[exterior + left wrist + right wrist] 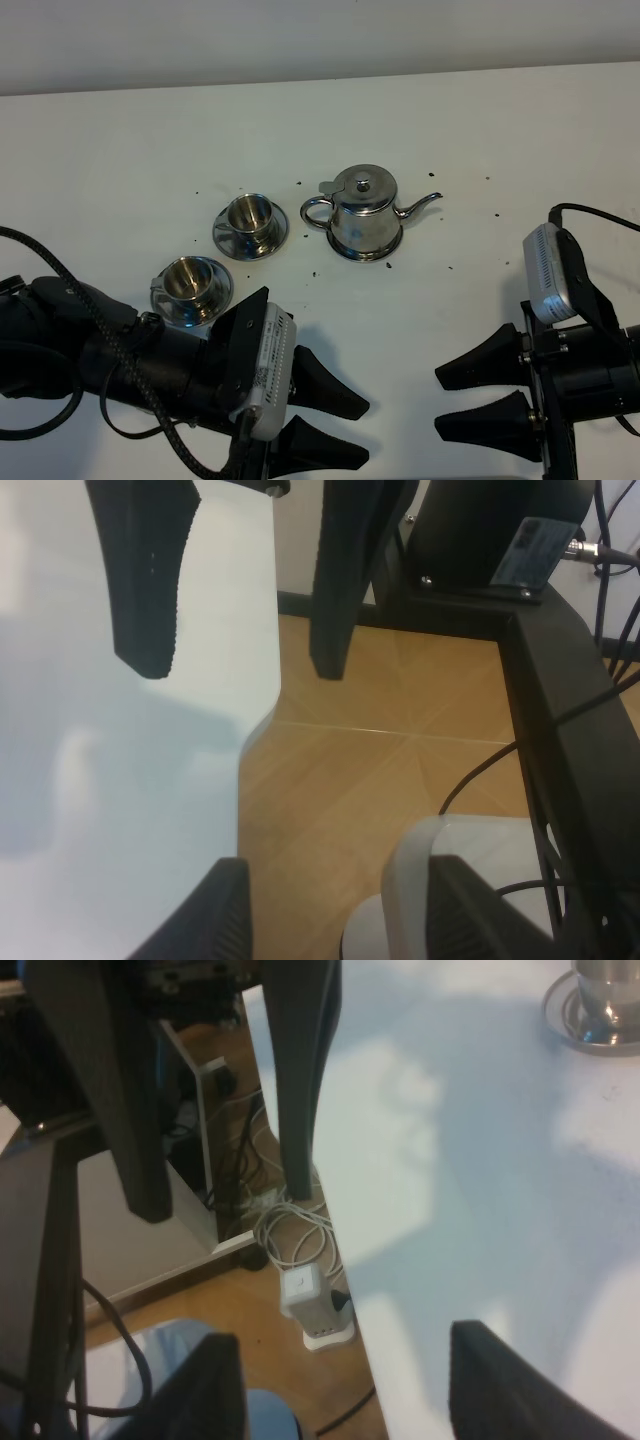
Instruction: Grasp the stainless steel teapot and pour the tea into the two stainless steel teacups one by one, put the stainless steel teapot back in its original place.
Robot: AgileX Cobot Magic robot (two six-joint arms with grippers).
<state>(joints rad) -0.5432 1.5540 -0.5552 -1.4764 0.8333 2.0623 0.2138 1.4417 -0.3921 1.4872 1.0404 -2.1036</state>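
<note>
Nearest you, your left gripper [338,428] and right gripper [462,393] both stand spread and empty. Farther out, the shiny bell-shaped stainless steel teapot [363,215] sits on its round steel disc [370,257], between them, spout-to-handle axis crosswise: loop handle [314,209] toward the left arm, spout [425,203] toward the right.

Bright even light, glints on the teapot [365,212], wrist views soft, shadowy

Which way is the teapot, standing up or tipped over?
Standing up. The teapot sits flat on its round tray, with its lid on top.
</note>
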